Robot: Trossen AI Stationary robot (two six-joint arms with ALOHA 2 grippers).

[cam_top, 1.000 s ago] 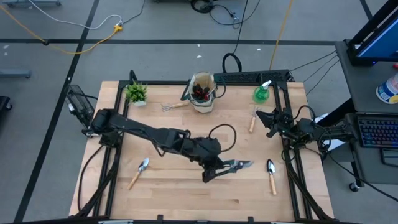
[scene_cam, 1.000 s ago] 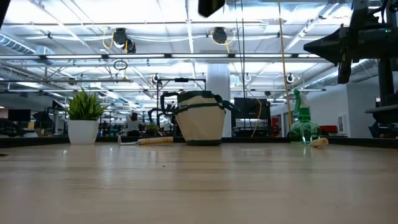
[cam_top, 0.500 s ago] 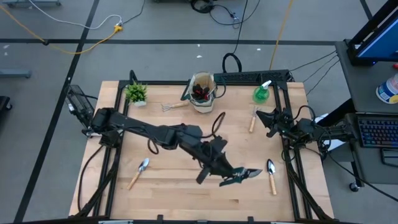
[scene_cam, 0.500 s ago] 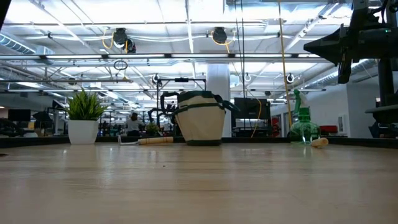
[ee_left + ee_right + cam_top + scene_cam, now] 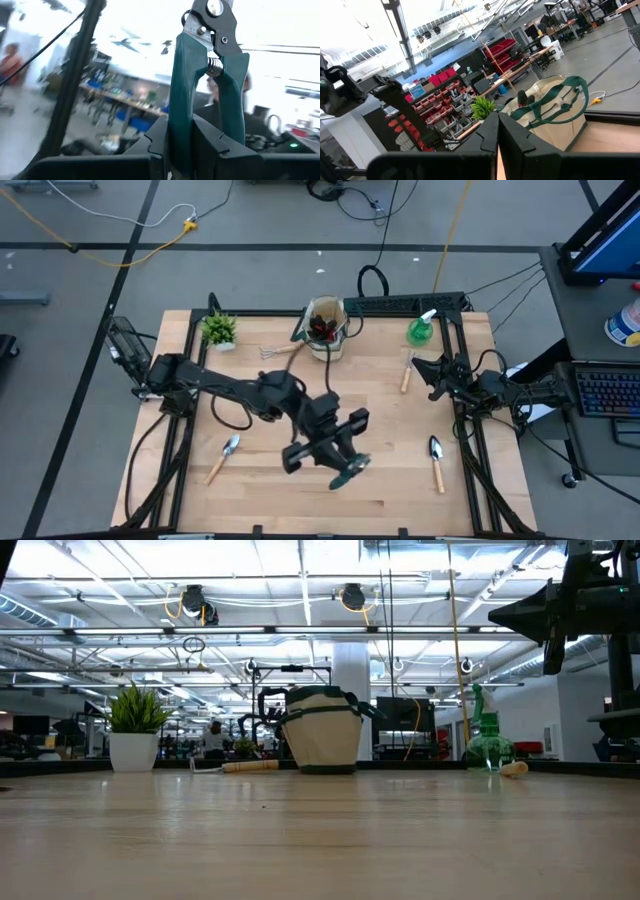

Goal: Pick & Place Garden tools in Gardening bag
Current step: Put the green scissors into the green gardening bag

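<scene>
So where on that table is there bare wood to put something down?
The widest bare wood is the near edge, between the two trowels; the left gripper hangs above it holding shears. The far edge is crowded: plant, rake, bag, spray bottle.

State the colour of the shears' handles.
Dark grey-green, clearest in the left wrist view: shears.

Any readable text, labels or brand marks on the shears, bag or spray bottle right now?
None can be read.
Pruning shears: no marking visible on handles or pivot.
Gardening bag: plain canvas, no print showing.
Spray bottle: too small to tell.
</scene>
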